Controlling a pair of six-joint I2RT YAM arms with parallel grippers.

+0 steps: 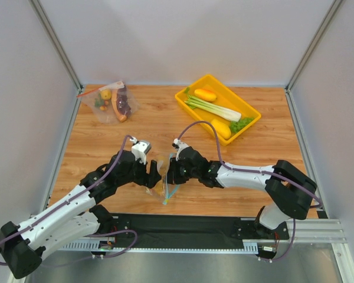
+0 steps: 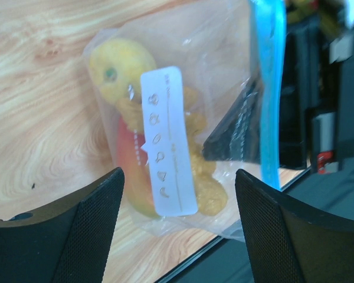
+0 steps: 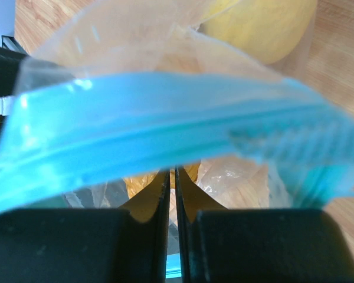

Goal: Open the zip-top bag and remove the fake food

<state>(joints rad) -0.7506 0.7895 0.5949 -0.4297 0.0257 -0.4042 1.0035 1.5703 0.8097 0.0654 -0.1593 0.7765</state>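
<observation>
The zip-top bag (image 1: 163, 185) hangs between my two grippers near the table's front edge, its light-blue zip strip (image 2: 268, 88) toward the right arm. Through the clear film I see fake food: a round yellow piece (image 2: 109, 69), a red-orange piece (image 2: 130, 162) and a lumpy orange piece (image 2: 207, 180), partly behind a white label (image 2: 168, 141). My right gripper (image 3: 172, 194) is shut on the bag's film just below the blue strip (image 3: 165, 127). My left gripper (image 2: 178, 227) stands open wide; the bag's bottom lies between its fingers without touching them.
A yellow tray (image 1: 233, 96) at the back right holds a long leek (image 1: 215, 109), orange and yellow pieces and a leafy green. A second clear bag (image 1: 113, 104) with a red-orange strip lies at the back left. The table's front edge (image 2: 236, 259) runs just under the bag.
</observation>
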